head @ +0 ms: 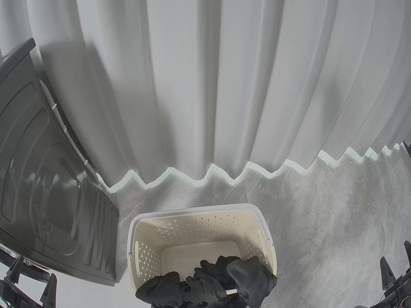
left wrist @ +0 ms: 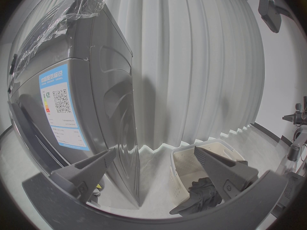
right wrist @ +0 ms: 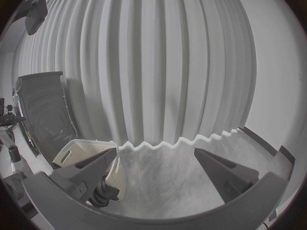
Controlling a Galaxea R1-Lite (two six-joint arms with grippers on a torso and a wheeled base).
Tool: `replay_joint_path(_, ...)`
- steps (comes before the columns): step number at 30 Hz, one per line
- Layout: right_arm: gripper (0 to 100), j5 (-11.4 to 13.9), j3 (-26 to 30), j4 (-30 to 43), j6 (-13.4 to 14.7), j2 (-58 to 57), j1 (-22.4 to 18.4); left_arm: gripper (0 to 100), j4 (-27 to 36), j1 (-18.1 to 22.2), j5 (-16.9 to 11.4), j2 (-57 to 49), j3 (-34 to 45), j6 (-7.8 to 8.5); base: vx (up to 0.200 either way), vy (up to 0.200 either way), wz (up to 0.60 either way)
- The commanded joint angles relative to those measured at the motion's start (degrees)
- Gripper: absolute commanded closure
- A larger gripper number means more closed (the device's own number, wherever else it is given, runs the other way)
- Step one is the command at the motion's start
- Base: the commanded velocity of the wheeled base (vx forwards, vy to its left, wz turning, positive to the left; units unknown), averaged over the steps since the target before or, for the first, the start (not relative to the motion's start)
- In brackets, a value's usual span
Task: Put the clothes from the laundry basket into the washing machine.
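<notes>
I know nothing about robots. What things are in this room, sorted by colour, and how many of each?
Grey: 1, the washing machine
Cream: 1, the laundry basket
Black: 1 heap of clothes; separate garments cannot be told
White: 1, the curtain
Total: 4

On my feed a white curtain (head: 222, 73) takes up the whole far side of the room, hanging in deep, regular pleats right down to the floor (head: 334, 219). Its hem runs in a zigzag, and a thin strip of light (head: 257, 168) glows along that edge. In front of the curtain the floor is pale grey with cloudy, marbled streaks and a slight sheen. At the curtain's right end I can see a plain white wall (right wrist: 275, 80), with a dark skirting board (right wrist: 259, 141) along its foot where it meets the floor. The room light is soft and even, and the folds of the curtain shade gently from white to grey.
</notes>
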Motion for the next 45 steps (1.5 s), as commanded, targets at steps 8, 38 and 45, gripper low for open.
replay_joint_path(8,0,0.02,1.01,0.0,-0.02,-0.49,-0.02,0,0.0,0.01,0.01,-1.01,0.92,0.02,0.05,0.0,0.0)
replay_joint_path(38,0,0.02,1.01,0.0,-0.02,-0.49,-0.02,0,0.0,0.01,0.01,-1.01,0.92,0.02,0.04,0.0,0.0)
replay_joint_path(45,0,-0.07,1.01,0.0,0.07,-0.49,-0.02,0,0.0,0.01,0.01,-1.01,0.92,-0.07,0.0,0.0,0.0)
